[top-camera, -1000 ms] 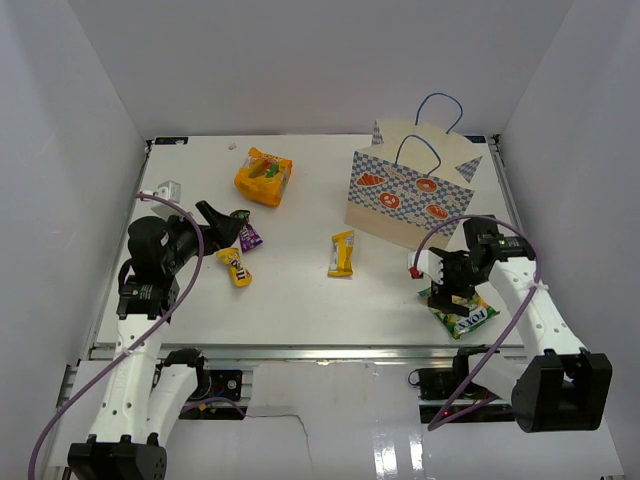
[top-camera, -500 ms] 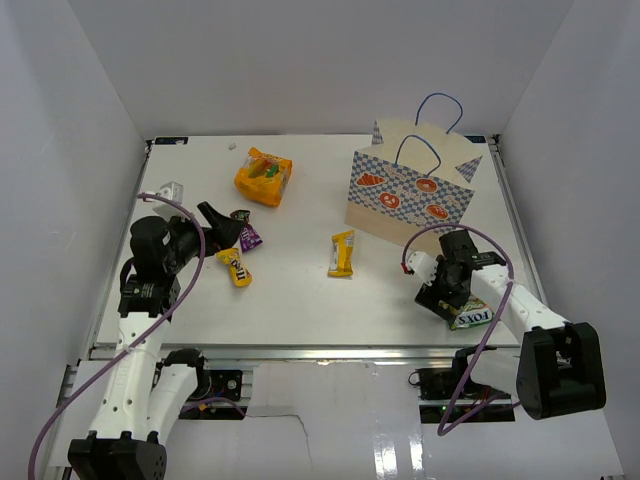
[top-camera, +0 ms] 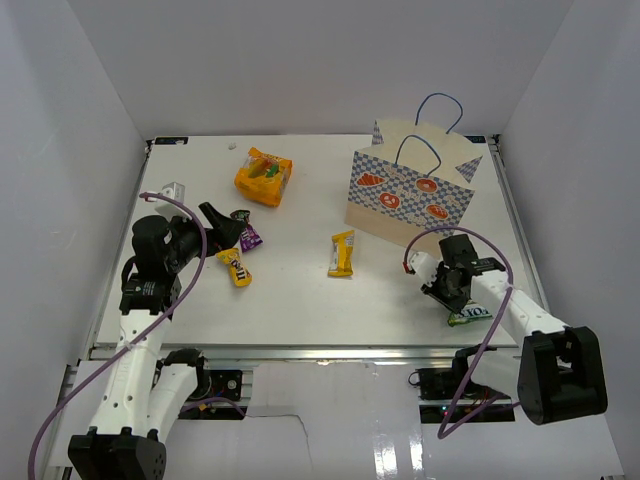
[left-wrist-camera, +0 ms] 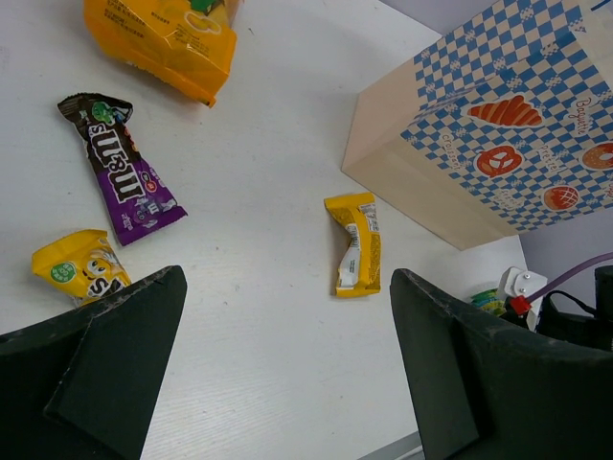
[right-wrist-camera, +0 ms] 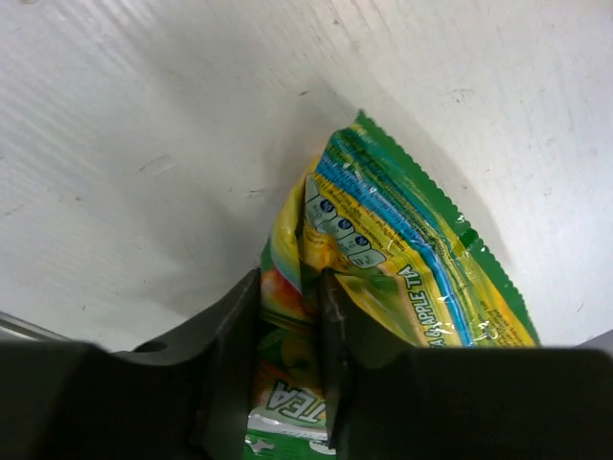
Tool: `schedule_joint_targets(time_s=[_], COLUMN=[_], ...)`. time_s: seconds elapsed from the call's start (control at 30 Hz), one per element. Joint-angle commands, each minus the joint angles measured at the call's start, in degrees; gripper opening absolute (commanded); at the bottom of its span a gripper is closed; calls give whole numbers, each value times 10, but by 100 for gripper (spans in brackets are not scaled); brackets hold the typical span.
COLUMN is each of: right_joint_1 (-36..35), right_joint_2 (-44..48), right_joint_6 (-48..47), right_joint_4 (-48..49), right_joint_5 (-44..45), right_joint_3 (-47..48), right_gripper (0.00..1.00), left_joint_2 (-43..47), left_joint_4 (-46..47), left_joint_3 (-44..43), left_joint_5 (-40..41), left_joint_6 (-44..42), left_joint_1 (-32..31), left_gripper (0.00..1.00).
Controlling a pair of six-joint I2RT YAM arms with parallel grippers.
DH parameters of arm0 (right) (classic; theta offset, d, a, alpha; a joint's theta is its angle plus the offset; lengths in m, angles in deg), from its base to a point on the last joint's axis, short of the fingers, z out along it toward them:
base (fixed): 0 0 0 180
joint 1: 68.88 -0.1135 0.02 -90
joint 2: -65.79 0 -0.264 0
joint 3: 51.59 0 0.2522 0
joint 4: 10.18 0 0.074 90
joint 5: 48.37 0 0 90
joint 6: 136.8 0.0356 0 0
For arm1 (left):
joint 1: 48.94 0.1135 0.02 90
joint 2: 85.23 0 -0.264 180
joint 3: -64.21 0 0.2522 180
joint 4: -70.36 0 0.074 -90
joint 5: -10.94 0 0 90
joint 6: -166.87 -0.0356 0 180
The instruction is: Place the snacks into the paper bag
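My right gripper (right-wrist-camera: pixel 290 316) is shut on the green crinkly bag (right-wrist-camera: pixel 402 259), pinching a fold of it low over the table near the front right (top-camera: pixel 468 314). The paper bag (top-camera: pixel 412 195) stands upright behind it, cream with a blue checkered band. The yellow bar wrapper (top-camera: pixel 342 252) lies mid-table. At the left, my left gripper (top-camera: pixel 215 222) stands open above the purple candy packet (left-wrist-camera: pixel 123 176) and the small yellow candy packet (left-wrist-camera: pixel 82 266). The orange crinkly bag (top-camera: pixel 264 176) lies at the back.
A small white camera sits on the left arm's wrist. White walls close in the back and both sides. The right arm's purple cable (top-camera: pixel 478 235) loops in front of the paper bag.
My right gripper has come down onto the green bag and shut on it; it stood open above the bag a second ago. The left arm has barely moved.
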Motion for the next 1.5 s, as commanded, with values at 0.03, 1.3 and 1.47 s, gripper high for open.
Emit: schedule_joint_targets(time_s=[0.03,1.3,1.47], right_joint_1=[-1,4,85], right_joint_2=[19,-116,-198], right_joint_6=[-2,199,259], right_joint_4=[-34,158,159], right_joint_5=[-89,-474,-474], right_joint_3=[-5,801,877], right_gripper=[26,8,8], left_joint_2=[0,-12,-5], left_joint_4=[9,13,7], left_joint_3=[-4,-23,-21], left_joint_5=[-3,-25,-25], left_joint_6=[-7,14,13], left_joint_1=[-1,-1,-1], left_gripper=[98,98,98])
